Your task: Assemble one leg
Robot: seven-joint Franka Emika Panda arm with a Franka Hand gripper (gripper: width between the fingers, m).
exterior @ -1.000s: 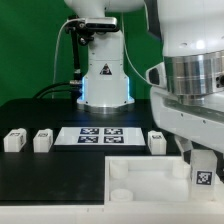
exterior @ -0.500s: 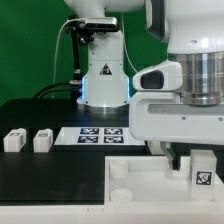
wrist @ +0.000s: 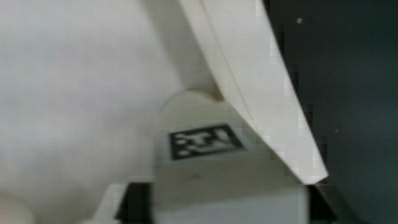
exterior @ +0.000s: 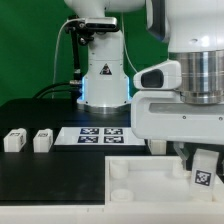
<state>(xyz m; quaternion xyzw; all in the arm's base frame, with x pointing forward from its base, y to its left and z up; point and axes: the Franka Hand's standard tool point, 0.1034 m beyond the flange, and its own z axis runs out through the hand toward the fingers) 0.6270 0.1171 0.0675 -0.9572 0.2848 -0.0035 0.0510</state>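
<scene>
My gripper (exterior: 200, 158) is closing on a white leg (exterior: 203, 170) with a black-and-white tag that stands upright on the large flat white part (exterior: 150, 180) at the exterior view's right. In the wrist view the leg (wrist: 217, 150) fills the space between my two dark fingers (wrist: 315, 200), with its tag facing the camera, and the white part's raised rim (wrist: 249, 80) runs just beyond it. Two more legs (exterior: 14, 141) (exterior: 42, 141) lie on the black table at the exterior view's left. My arm hides much of the right side.
The marker board (exterior: 95, 135) lies flat on the table in the middle. The robot base (exterior: 103, 75) stands behind it. A round socket post (exterior: 118, 171) rises at the near corner of the flat white part.
The hand has turned almost in place, now covering the leg that lay beside the marker board. The tagged leg has tilted slightly and stays on the flat white part.
</scene>
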